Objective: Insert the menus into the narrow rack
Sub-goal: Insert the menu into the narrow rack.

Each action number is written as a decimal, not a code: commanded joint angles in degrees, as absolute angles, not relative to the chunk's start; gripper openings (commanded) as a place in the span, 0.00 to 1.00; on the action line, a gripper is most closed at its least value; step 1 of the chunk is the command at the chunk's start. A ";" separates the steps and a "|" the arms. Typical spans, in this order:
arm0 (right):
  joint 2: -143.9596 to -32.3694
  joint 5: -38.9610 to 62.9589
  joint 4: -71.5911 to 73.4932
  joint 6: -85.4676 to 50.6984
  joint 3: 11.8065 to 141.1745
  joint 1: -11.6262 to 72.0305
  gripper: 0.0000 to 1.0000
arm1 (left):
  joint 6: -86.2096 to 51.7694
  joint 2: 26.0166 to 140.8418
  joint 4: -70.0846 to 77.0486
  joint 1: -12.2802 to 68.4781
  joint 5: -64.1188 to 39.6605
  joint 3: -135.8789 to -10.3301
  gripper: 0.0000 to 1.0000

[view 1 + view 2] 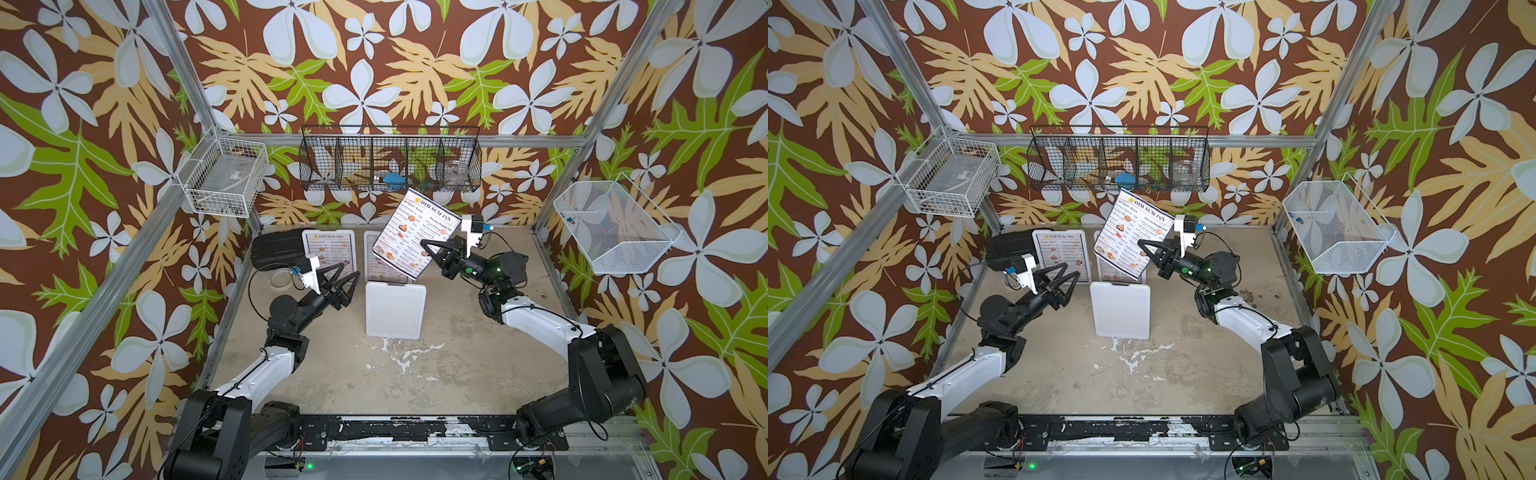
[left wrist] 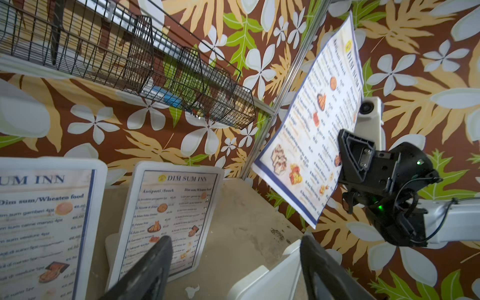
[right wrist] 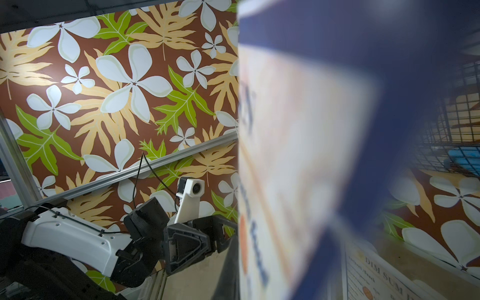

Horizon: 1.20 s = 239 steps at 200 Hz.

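progress: none of the thin glossy white "dim sum inn" menus is in the narrow black wire rack [image 1: 390, 160] yet. right gripper [image 1: 426, 248] clenched on one menu [image 1: 409, 232], tilted in the air near the rack. two other menus [image 1: 328, 251] stand upright against white rounded panels [image 1: 329, 232]. left gripper [image 1: 350, 272] released, empty.

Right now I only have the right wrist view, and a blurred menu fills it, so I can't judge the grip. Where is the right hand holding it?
Observer: The right hand pinches the menu at its side edge; the sheet is tilted in the air.
Operator: Is the left hand helping?
Observer: No, the left hand is open and empty, apart from it.
Operator: Other menus?
Observer: Two stand at the back: left menu, middle menu.
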<state>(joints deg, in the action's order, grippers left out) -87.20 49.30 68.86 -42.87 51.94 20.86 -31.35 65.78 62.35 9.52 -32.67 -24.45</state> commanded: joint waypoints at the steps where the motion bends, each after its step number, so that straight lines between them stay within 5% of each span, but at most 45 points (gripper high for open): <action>1: -87.35 51.20 75.26 -46.62 51.86 21.00 0.00 | -35.89 66.23 66.35 8.89 -39.92 -26.97 0.80; 239: -89.91 50.36 72.95 -45.00 54.93 25.49 0.00 | -50.40 81.78 84.54 10.59 -50.99 -36.98 0.66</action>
